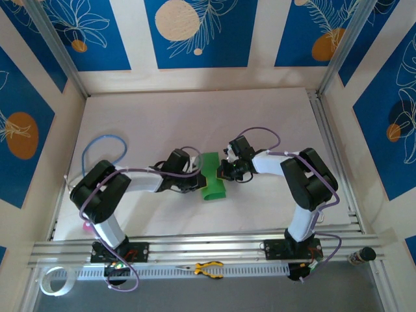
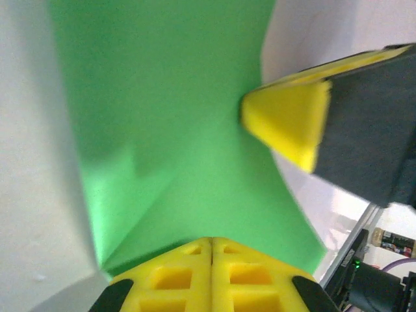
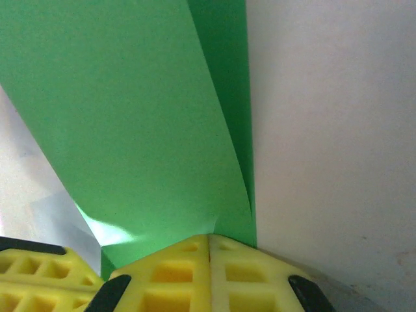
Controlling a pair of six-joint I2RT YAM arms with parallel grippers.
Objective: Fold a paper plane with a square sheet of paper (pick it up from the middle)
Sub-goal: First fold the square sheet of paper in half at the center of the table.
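- The left gripper (image 2: 211, 242) is closed, its yellow pads pressed flat together, and the near edge of the square sheet of paper (image 1: 211, 179) is pinched at their seam.
- The right gripper (image 3: 209, 238) is likewise closed pad to pad, with a folded edge of the sheet nipped between its tips.
- In the top view the sheet is found near the middle of the table (image 1: 162, 117), a little toward 6 o'clock. It runs from 12 to 6, with the left gripper at its 9 o'clock and the right gripper at its 3 o'clock. Whether it is lifted clear of the table cannot be told.
- A tear is judged possible if the grippers are drawn apart toward 9 and 3, since thin paper is clamped from both sides.
- A slip is judged likely if only a narrow margin is held; the sheet would then sag and the crease would be set askew.
- A knock between the grippers is also to be feared, as they are placed close together across a narrow sheet.
- No container is made out. The yellow-handled pliers (image 1: 208, 268) are laid on the slotted strip (image 1: 260, 271) at 6 o'clock, and a pink object (image 1: 86, 226) is seen at 8 o'clock; neither is held in anything.
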